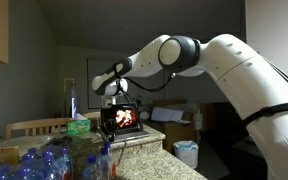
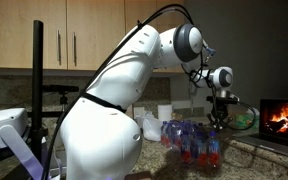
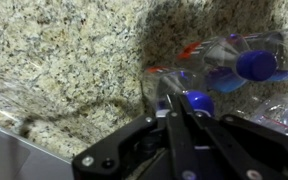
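Note:
My gripper (image 3: pixel 173 104) points down at a granite counter (image 3: pixel 64 60), its two black fingers pressed together with nothing visible between them. Its tips sit just beside the blue cap (image 3: pixel 196 100) of a clear plastic water bottle, one of several standing packed together (image 3: pixel 239 65). In both exterior views the gripper (image 1: pixel 111 118) (image 2: pixel 218 120) hangs well above the counter by the bottle pack (image 2: pixel 194 142). More blue-capped bottles (image 1: pixel 39 162) fill the near corner in an exterior view.
A screen showing a fire (image 1: pixel 126 118) (image 2: pixel 284 118) stands on the counter close to the gripper. A green tissue box (image 1: pixel 79 127) is beside it. Wooden cabinets (image 2: pixel 74 40) line the wall. A white bin (image 1: pixel 187 152) stands on the floor beyond the counter edge.

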Tool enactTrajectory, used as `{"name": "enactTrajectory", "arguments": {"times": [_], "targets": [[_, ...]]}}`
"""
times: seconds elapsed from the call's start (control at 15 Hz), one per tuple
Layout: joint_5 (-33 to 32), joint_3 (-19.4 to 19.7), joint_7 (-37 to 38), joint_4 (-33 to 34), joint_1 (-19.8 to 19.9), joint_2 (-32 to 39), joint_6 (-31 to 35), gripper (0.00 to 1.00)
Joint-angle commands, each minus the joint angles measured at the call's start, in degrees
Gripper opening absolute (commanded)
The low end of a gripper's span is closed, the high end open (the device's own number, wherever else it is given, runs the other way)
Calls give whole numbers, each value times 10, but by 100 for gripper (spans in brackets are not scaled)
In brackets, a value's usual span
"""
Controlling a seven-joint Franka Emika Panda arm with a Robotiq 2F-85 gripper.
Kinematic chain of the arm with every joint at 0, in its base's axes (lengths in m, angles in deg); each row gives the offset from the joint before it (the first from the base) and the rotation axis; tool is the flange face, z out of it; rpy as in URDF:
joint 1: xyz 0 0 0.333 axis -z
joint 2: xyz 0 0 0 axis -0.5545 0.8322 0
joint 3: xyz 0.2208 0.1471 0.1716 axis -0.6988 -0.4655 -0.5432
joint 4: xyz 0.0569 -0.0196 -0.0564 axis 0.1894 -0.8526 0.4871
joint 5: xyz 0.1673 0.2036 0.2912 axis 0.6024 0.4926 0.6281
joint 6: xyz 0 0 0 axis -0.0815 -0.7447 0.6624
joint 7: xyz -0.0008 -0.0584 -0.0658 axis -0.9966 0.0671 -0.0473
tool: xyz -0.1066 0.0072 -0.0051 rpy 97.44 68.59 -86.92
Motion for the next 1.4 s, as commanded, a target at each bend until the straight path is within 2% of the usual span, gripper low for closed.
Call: {"name": "enactTrajectory", "arguments": {"times": [0.0, 0.07, 0.2, 0.47, 0.73, 0.8, 1.2, 1.27, 1.33], "targets": [[17, 4, 32, -65, 7, -49, 36, 24], [18, 4, 35, -71, 8, -52, 40, 34], [21, 2, 35, -80, 8, -58, 47, 44], [26, -5, 26, -97, 2, -73, 71, 69], [22, -11, 26, -85, -7, -66, 65, 95], [22, -11, 26, -81, -9, -62, 61, 98], [17, -11, 23, -69, -12, -45, 43, 100], [18, -11, 22, -67, -12, -42, 43, 96], [17, -12, 18, -66, -12, -39, 42, 74]]}}
